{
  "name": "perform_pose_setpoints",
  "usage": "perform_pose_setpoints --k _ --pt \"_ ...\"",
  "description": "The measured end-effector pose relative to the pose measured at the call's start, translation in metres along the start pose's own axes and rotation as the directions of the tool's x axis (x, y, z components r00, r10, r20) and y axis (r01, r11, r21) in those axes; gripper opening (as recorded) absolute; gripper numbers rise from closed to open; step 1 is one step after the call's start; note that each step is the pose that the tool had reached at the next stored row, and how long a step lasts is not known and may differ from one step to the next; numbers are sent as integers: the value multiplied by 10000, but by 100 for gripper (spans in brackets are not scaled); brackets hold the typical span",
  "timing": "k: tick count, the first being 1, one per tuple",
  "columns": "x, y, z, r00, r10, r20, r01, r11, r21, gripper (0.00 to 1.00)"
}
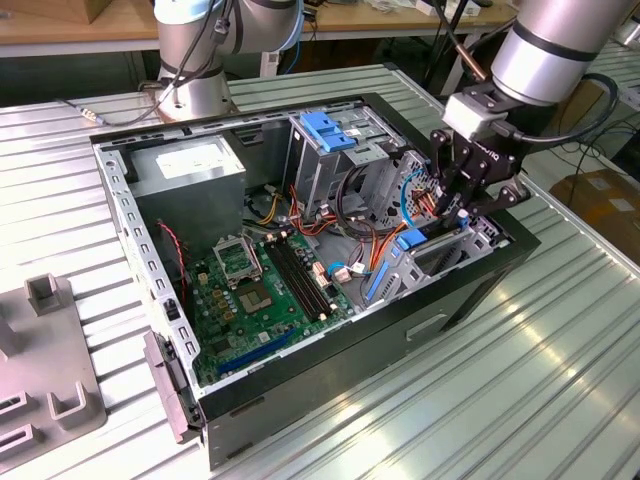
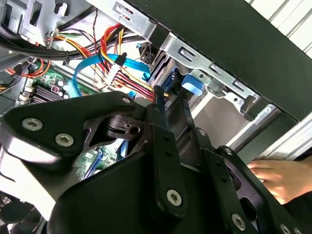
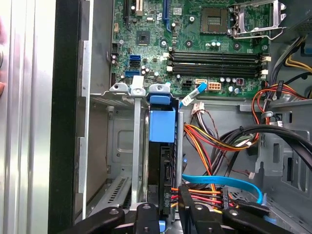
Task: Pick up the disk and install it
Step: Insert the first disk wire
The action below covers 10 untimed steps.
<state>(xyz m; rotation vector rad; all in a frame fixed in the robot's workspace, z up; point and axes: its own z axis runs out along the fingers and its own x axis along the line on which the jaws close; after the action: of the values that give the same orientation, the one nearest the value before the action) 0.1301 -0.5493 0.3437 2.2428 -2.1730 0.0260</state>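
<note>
Disk [image 1: 411, 240], one, is seen right of centre in the exterior view, seated on edge in the computer case [image 1: 480, 290] on a ribbed metal bench [image 1: 560, 380], the jaws [image 1: 462, 207] part open by it. In the first wrist view its blue carrier [image 3: 162, 126] stands in a bay, long axis vertical. In the second wrist view a hand [image 2: 280, 178] rests lower right.

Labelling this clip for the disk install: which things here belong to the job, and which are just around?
Job: the disk, gripper, drive cage.
Just around: motherboard, power supply, grey fixture, a person's hand.
</note>
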Motion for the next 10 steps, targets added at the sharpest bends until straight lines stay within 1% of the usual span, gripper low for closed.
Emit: perform_pose_setpoints --k 1,3,8,10 --pt "1 0 -28 10000 0 -4 0 10000 0 30" --pt "1 0 -64 10000 0 -5 0 10000 0 30" --pt "2 -1 -70 10000 0 -4 0 10000 0 30" --pt "2 -1 -71 10000 0 -4 0 10000 0 16"
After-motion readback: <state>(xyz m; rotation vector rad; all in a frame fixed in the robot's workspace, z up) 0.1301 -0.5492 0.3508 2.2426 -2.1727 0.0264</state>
